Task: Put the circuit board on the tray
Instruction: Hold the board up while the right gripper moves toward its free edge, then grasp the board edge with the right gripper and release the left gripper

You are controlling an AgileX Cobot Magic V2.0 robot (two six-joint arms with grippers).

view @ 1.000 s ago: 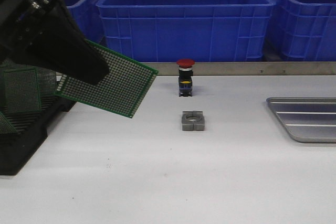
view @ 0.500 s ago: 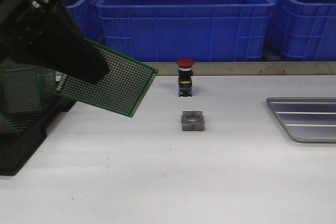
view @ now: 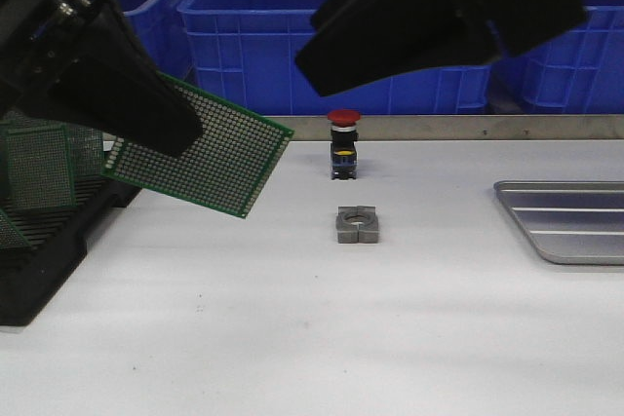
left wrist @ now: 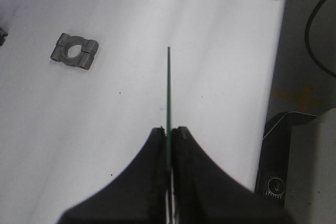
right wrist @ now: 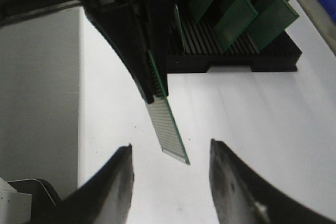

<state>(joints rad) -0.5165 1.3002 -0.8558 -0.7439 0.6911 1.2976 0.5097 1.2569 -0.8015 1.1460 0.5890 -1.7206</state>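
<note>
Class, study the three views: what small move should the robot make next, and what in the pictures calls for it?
Probably ease the open right gripper forward around the circuit board's free edge. The left gripper holds the board in the air, far from the tray on the right, and the right fingers are close to it, suggesting a handover.

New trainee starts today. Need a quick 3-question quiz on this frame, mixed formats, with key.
1. True or false: the circuit board already lies on the tray.
2. Which gripper holds the board? A) left gripper B) right gripper C) neither
3. Fill in: the right gripper's jaws are ____.

Key:
1. False; the board is held in the air, far from the tray.
2. A
3. open, with the board's free end still beyond them, untouched.
</note>
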